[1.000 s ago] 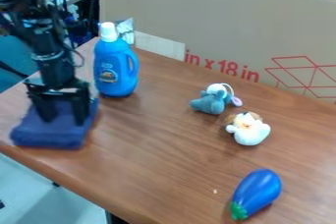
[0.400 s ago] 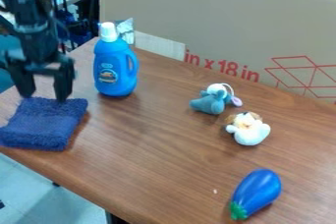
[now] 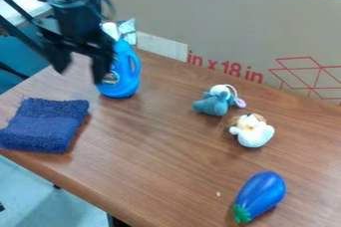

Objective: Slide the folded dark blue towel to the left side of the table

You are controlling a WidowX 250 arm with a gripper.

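Note:
The black gripper point(image 3: 81, 73) hangs open and tilted at the upper left, with nothing between its fingers. Its right finger overlaps the left side of the blue bottle point(image 3: 124, 79) in the view; whether they touch I cannot tell. Below the gripper and a little to its left, a folded dark blue cloth point(image 3: 45, 125) lies flat near the table's left edge. The bottle stands upright, its white cap partly hidden by the arm.
A grey-blue plush toy point(image 3: 212, 105) and a white and brown plush toy point(image 3: 252, 131) lie right of centre. A blue toy eggplant point(image 3: 261, 195) rests at lower right. Behind the table point(image 3: 174, 156) stands a large cardboard panel point(image 3: 213, 27).
The gripper has risen off the cloth, then swung right toward the bottle. The cloth shifted slightly left between the first two frames and lies apart from the gripper now.

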